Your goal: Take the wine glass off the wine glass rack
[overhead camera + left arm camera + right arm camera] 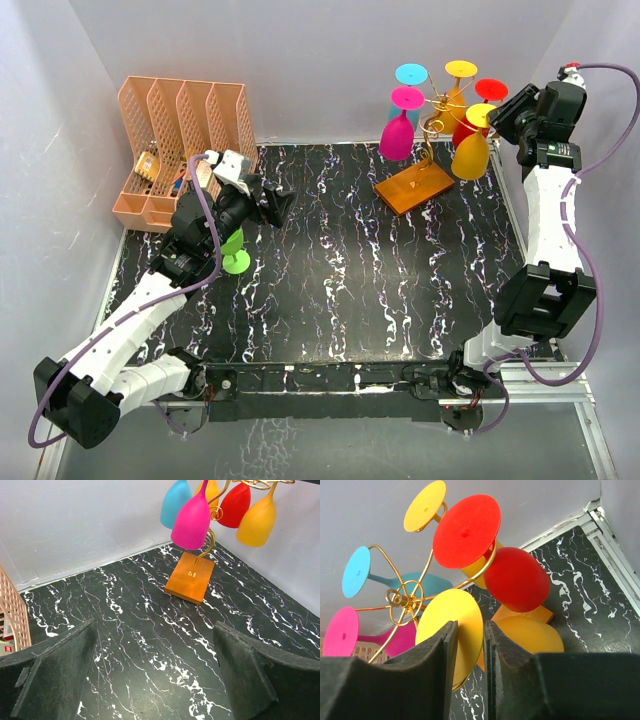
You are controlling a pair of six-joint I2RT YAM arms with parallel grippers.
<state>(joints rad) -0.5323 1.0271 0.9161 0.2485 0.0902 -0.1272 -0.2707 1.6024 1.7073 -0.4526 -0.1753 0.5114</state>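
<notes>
The gold wire wine glass rack (433, 128) stands on its orange base (414, 186) at the back right. Pink (398, 135), blue (411, 75), red (490, 90) and yellow-orange (470, 155) glasses hang from it upside down. My right gripper (500, 118) is at the rack's right side. In the right wrist view its fingers (470, 630) are nearly together around the yellow foot (465, 630) of the yellow-orange glass. My left gripper (275, 205) is open and empty over the mat (155, 650), facing the rack (210, 540).
A green glass (236, 258) stands on the black marbled mat beside the left arm. A peach file organizer (180, 140) stands at the back left. Grey walls enclose the table, and the right wall is close behind the right arm.
</notes>
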